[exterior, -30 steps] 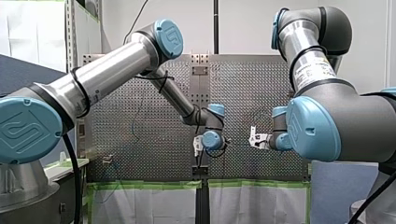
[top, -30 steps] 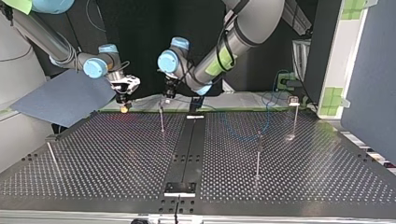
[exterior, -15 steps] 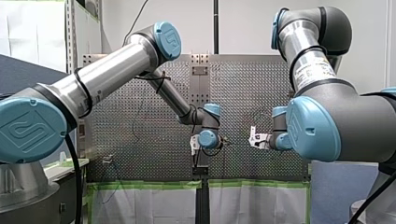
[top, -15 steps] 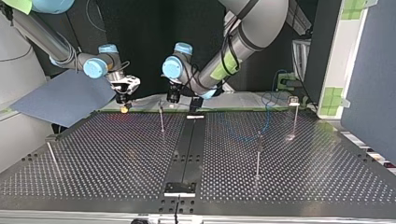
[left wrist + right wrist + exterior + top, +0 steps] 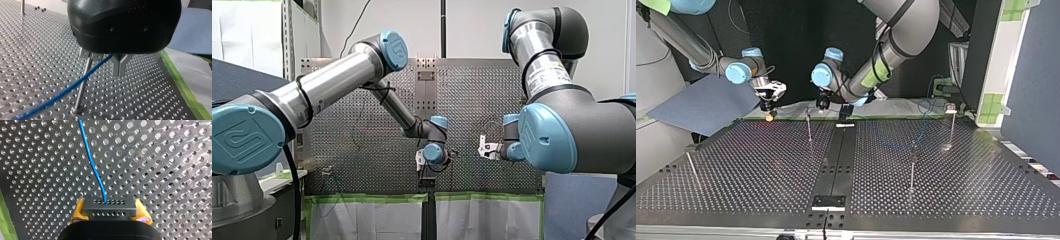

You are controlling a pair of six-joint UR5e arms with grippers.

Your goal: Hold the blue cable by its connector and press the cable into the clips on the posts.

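My right gripper [image 5: 110,210] is shut on a black connector [image 5: 109,205], its yellow pads [image 5: 78,211] on either side. The blue cable [image 5: 92,165] leaves the connector and runs out over the perforated table [image 5: 162,170]. In the left wrist view my left gripper [image 5: 119,71] is open, its metal fingers apart just above the plate. The blue cable [image 5: 62,91] slants past a thin metal post [image 5: 83,82] and ends from sight beside those fingers; whether they pinch it I cannot tell. In the top view my left gripper [image 5: 822,104] hangs next to that post [image 5: 809,127].
More thin posts stand on the table: one at the top view's left [image 5: 691,170], two at its right [image 5: 912,167] [image 5: 951,125]. A dark rail [image 5: 836,160] runs down the middle. Green tape [image 5: 185,92] lines the table's edge, and a blue sheet [image 5: 706,105] lies beyond it.
My left gripper has shifted a little toward the front view's left and slightly lower, close to the post. My right arm has stayed still with the connector.
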